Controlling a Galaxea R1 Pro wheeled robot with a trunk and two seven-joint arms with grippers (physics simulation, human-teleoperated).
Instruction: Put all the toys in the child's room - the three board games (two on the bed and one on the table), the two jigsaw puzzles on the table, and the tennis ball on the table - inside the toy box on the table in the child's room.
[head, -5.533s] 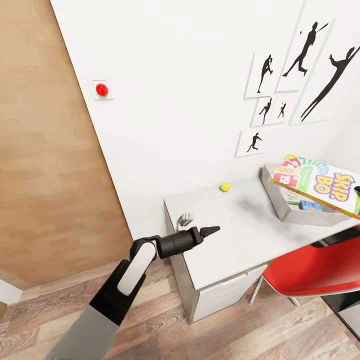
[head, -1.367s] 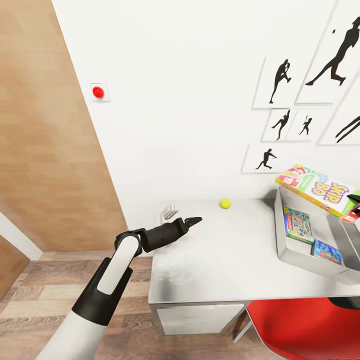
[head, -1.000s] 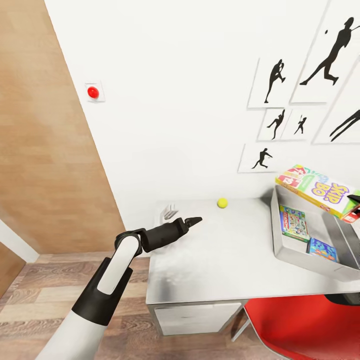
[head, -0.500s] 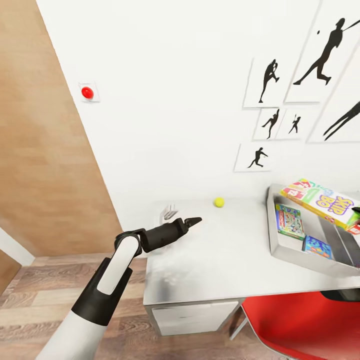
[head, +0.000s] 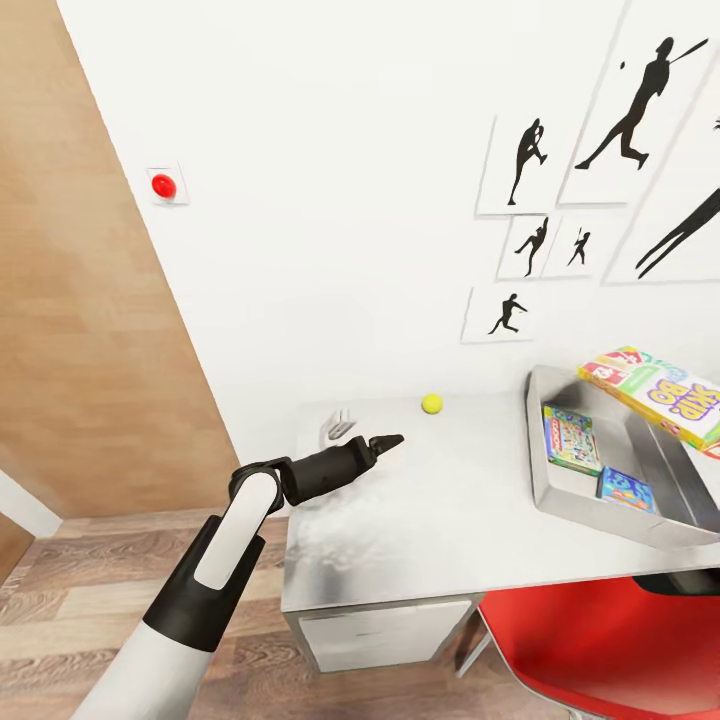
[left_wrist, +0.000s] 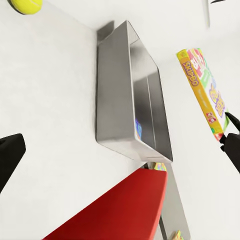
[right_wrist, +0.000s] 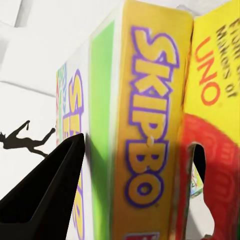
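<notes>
Two smaller game boxes (head: 572, 440) lie in our shallow grey tray (head: 545, 492). Our right gripper (right_wrist: 135, 195) clamps the yellow-green Skip-Bo box (head: 660, 394) above it; our left gripper (head: 385, 441) is open, empty, near the small yellow-green ball (head: 432, 403).

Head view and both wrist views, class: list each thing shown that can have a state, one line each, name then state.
Skip-Bo game box: held tilted in the air above the toy box.
Right gripper: shut on the Skip-Bo game box.
Left gripper: over the table, nothing between its fingers; open.
Toy box: on the table, two smaller game boxes inside.
Tennis ball: resting on the table, outside the toy box.
</notes>
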